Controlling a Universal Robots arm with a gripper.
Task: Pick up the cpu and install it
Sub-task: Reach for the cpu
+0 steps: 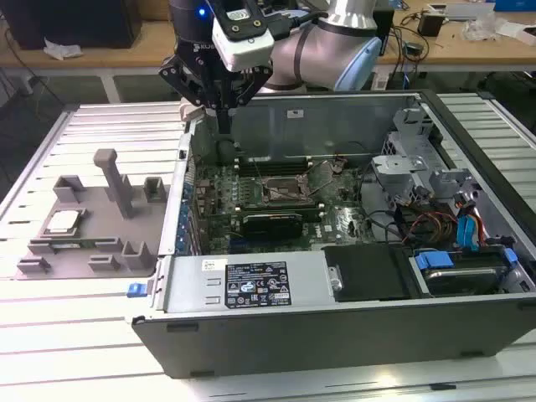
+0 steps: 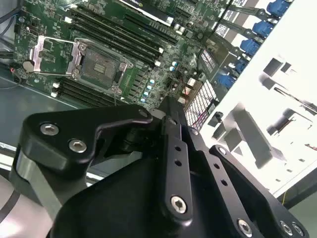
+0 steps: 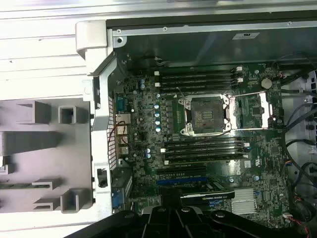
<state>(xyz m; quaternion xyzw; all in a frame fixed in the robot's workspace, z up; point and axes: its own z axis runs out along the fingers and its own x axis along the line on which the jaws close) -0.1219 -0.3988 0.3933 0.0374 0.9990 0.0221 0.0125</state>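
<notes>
We see a pale slatted table (image 1: 67,335) carrying an open computer case (image 1: 251,327), which takes up the middle and the exterior view's right. The silver arm (image 1: 335,42) reaches in from the far side, over the case's far wall.

Inside the case lies the green motherboard (image 1: 343,218), which both wrist views look down on (image 2: 133,74) (image 3: 143,114). Just outside the case, at the exterior view's left, a grey fixture plate (image 1: 92,209) with raised blocks and a post sits flat on the table, and the first wrist view catches part of it (image 3: 29,148).

The black gripper (image 1: 224,127) hangs at the far left corner of the case, its tip pointing down well above the board's far edge. Its fingers are pressed together, and we can see nothing between them. The second wrist view shows its linkages and one finger (image 2: 171,148) up close.

The socket (image 1: 289,191) sits near the middle of the board, to the right of the gripper and nearer to us. Its dark square centre is uncovered in both wrist views (image 2: 101,63) (image 3: 205,115).

The cpu (image 1: 63,221) rests flat on the fixture plate, silver top up, near the plate's left edge. It is well apart from the gripper and outside the case.
</notes>
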